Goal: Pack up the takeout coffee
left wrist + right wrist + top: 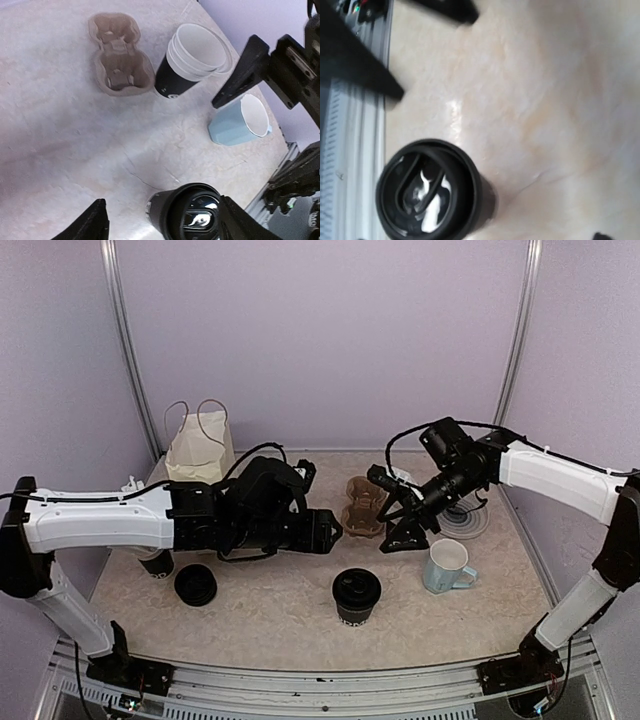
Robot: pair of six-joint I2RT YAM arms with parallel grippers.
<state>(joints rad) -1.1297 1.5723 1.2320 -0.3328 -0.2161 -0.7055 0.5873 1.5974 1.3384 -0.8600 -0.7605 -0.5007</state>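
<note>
Black-lidded takeout coffee cup [356, 596] is standing upright at near centre, untouched; both wrist views are showing its lid's moulding, which the top view is not resolving. Only the top view is showing a loose black lid [195, 584] lying to its left and a second black cup [155, 562] partly under the left arm. To the right, a light-blue mug [447, 566] is sitting. Farther back, the left gripper [328, 530] and right gripper [393, 510] are hovering spread, gripping nothing, flanking a pulp carrier [365, 505]. Only the left wrist view is showing the white insides of stacked black cups [192, 57] just right of the carrier. At far left, a paper bag [200, 448] is standing.
</note>
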